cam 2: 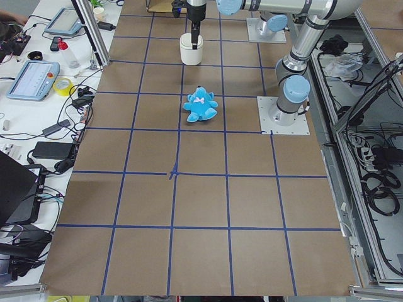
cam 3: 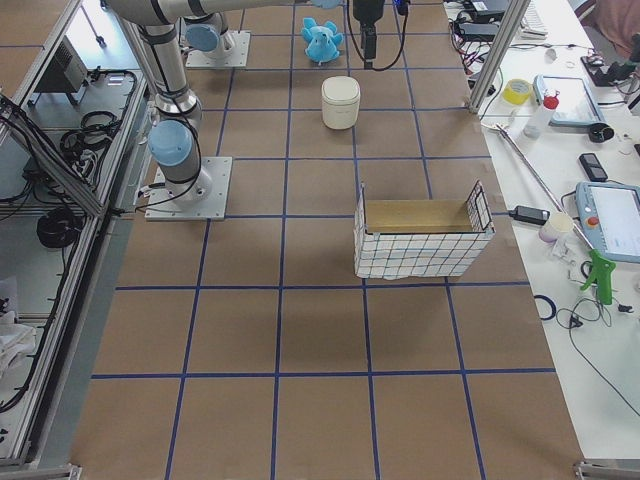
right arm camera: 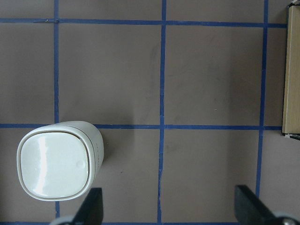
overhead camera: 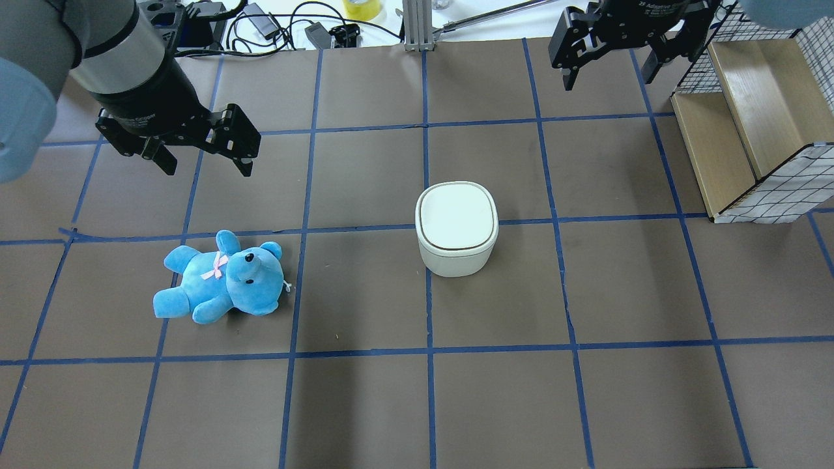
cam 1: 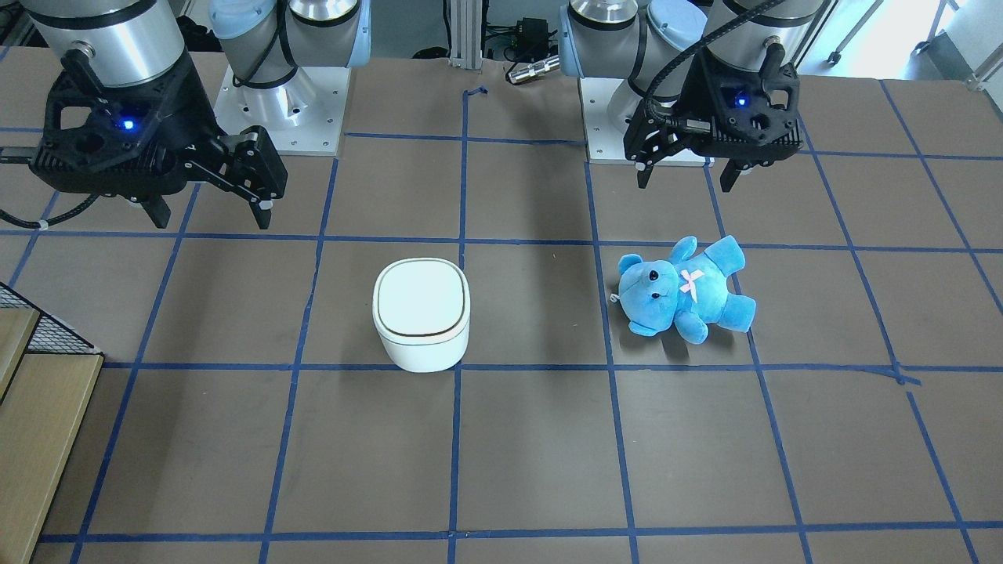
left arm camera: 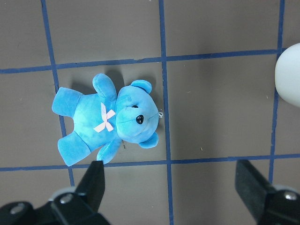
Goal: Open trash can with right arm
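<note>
The white trash can [overhead camera: 456, 225] stands near the table's middle with its flat lid shut; it also shows in the front view [cam 1: 421, 313] and the right wrist view [right arm camera: 58, 166]. My right gripper [overhead camera: 609, 75] is open and empty. It hangs high above the table, apart from the can, toward the far right in the overhead view and at the left of the front view [cam 1: 210, 213]. My left gripper [overhead camera: 206, 167] is open and empty, above and beyond a blue teddy bear [overhead camera: 221, 279].
The teddy bear [left arm camera: 108, 117] lies on its back to the can's left in the overhead view. A wire-mesh basket with wooden boards [overhead camera: 749, 130] stands at the table's right edge. Blue tape lines grid the brown table [overhead camera: 365, 404].
</note>
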Controlling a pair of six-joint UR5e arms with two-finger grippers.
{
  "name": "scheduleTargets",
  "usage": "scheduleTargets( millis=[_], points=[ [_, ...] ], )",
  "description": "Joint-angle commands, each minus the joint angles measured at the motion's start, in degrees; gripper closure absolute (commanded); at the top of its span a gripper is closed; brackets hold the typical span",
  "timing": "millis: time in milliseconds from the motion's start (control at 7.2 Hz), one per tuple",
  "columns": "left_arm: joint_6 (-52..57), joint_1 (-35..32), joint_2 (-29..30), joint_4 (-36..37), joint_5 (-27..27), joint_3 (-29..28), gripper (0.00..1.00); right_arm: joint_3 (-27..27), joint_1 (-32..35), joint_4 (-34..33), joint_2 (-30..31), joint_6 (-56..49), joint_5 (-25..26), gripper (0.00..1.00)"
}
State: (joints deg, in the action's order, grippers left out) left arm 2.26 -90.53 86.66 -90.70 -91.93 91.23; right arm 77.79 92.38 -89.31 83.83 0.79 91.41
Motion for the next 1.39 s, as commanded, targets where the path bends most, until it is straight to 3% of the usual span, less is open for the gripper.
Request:
scheduleTargets(
  millis=[0,556,694,972,1111,1250],
  points=[
    [0.0,0.0,0.0,0.0,0.0,0.0,0.0,0.0,0.1,-0.6,0.0,-0.3,0.0,0.0],
    [-0.1,0.0,0.0,0.0,0.0,0.0,0.0,0.1,0.1,-0.7,-0.2,0.4,0.0,0.0],
    [-0.1,0.0,0.0,0.0,0.0,0.0,0.0,0.1,0.1,-0.6,-0.2,0.6,0.0,0.09],
    [-0.1,-0.1,0.0,0.0,0.0,0.0,0.0,0.0,0.2,-0.5,-0.4,2.9,-0.2,0.89],
    [-0.1,0.0,0.0,0.0,0.0,0.0,0.0,0.0,1.2,-0.6,-0.9,5.0,0.1,1.0],
    [0.0,0.0,0.0,0.0,0.0,0.0,0.0,0.0,3.7,-1.4,-1.9,6.8,0.2,1.0]
  ],
)
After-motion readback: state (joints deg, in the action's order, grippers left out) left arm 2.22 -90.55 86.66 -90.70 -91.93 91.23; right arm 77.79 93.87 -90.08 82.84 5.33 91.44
